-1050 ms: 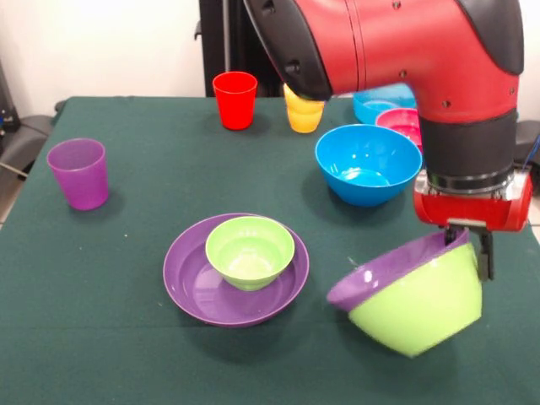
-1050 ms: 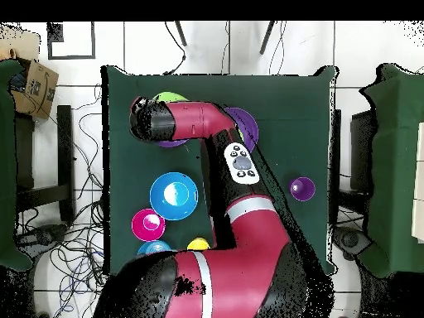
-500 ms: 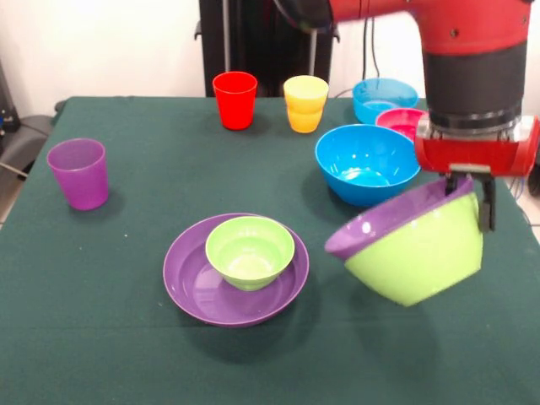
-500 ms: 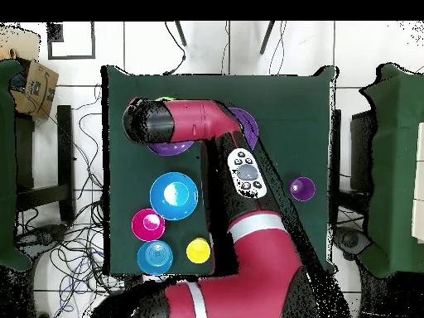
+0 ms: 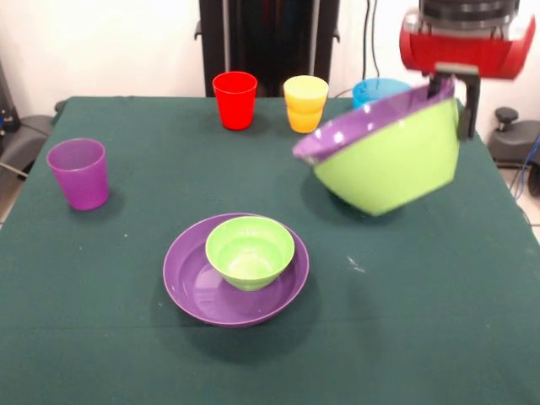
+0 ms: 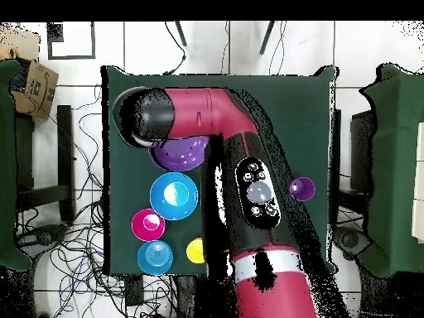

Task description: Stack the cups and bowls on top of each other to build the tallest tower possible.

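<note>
My gripper (image 5: 451, 97) hangs high at the right, shut on the rim of a large lime green bowl (image 5: 392, 169) that has a purple bowl (image 5: 363, 125) nested inside it. The pair is tilted and held clear of the table. In the overhead view the held purple bowl (image 6: 184, 153) peeks out from under the arm's end. A wide purple bowl (image 5: 190, 287) sits at the table's middle with a small green bowl (image 5: 250, 251) in it. The red cup (image 5: 234, 99) and yellow-orange cup (image 5: 305, 103) stand at the far edge. The purple cup (image 5: 78, 173) stands at the left.
A large blue bowl (image 6: 174, 195), a small pink bowl (image 6: 148, 224) and a light blue bowl (image 6: 155, 257) sit together near one table edge. The lifted bowls hide the blue and pink ones in the front view, where only the light blue bowl's (image 5: 375, 87) rim shows.
The gripper has risen with the nested lime green and purple bowls, carrying them up off the table and leftward in the front view, in front of the blue bowl.
</note>
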`<state>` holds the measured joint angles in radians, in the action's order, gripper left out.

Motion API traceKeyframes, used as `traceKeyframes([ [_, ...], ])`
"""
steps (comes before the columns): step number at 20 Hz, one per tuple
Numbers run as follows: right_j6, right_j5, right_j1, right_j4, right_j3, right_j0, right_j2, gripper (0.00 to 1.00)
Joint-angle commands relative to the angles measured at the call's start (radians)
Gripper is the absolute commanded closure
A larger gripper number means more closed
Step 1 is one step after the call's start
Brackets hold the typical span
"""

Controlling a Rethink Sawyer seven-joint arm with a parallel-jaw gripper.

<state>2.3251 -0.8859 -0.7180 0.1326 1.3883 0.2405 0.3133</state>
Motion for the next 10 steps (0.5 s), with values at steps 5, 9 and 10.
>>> traceKeyframes([
  [5,0.039,-0.108,-0.111,-0.023,0.069,-0.014,-0.028,1.0],
  [9,-0.017,-0.132,-0.175,-0.028,0.125,0.027,-0.038,1.0],
  [10,-0.041,-0.124,-0.183,-0.027,0.142,0.045,-0.037,1.0],
])
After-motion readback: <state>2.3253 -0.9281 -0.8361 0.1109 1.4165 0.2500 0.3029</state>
